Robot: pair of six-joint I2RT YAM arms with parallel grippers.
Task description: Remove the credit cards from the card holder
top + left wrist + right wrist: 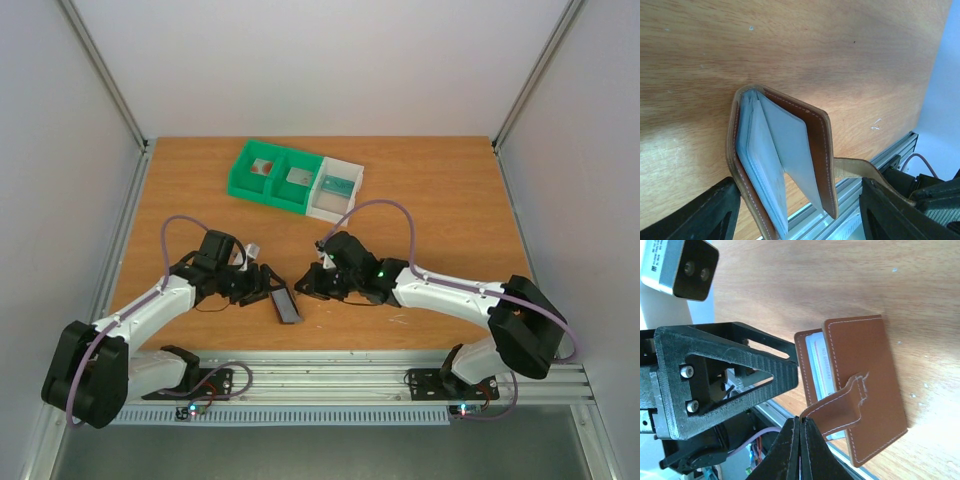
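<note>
The brown card holder (285, 303) stands on edge on the table between the two grippers, partly spread open. In the left wrist view its grey-blue inner pockets (790, 145) fan out between the brown covers (817, 140). My left gripper (800, 186) is open and straddles it: the left finger (715, 212) sits against one cover, the right finger (890, 210) stands apart. My right gripper (800, 420) is shut on the tip of the card holder's tab (840, 405). A pale credit card edge (821, 365) shows between the covers.
A green bin (240, 178) with two compartments and a white bin (348, 188) stand at the back centre, each holding a small flat item. The aluminium rail (330, 375) runs along the near table edge, close in front of the card holder.
</note>
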